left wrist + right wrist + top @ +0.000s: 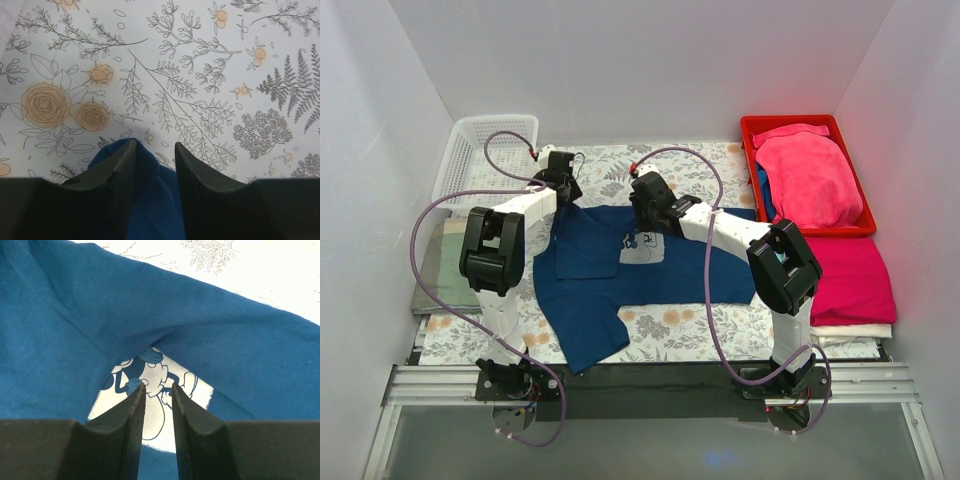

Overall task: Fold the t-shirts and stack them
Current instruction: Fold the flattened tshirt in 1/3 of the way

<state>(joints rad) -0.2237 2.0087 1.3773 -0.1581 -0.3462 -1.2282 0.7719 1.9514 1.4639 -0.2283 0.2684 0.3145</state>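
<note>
Floral-covered table (700, 325): navy t-shirt (590, 270) lies spread print-up at centre, partly folded. The folded magenta t-shirts (855, 280) lie close together at the right edge. Left gripper (152, 146): part open around the navy shirt's far left corner, cloth bunched between its fingers; right gripper (158, 386): fingers nearly together above the mouse chest print (155, 371), and whether they pinch cloth cannot be told. Step, by judgement: a further fold is starting, and the next move calls for a sure hold on both far points before drawing them evenly toward the near hem.
</note>
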